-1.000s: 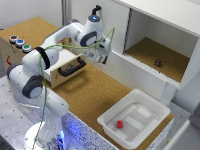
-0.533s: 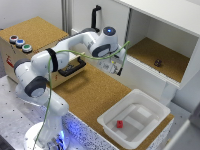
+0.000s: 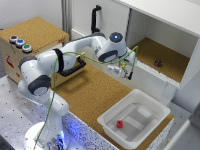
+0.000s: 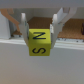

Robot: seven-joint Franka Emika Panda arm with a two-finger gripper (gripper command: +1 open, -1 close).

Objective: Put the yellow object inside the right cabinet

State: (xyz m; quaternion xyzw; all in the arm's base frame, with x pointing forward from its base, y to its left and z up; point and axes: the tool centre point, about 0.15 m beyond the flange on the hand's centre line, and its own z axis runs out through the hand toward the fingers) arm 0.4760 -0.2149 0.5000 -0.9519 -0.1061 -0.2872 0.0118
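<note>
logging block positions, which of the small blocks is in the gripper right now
The yellow block marked with letters sits between the gripper fingers. The red block lies in the white tray.

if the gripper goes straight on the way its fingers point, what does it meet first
Probably the white panel below the right cabinet's opening, just beyond the yellow object held in the gripper; depth is unclear.

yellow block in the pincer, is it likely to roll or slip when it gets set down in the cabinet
The yellow block looks like a flat-faced cube with printed letters, so it will probably sit still, not roll. It seems rigid: the pincer fingers leave no visible dent. Being small, it is likely light; its faces look smooth, so a loose grip might let it slip.
</note>
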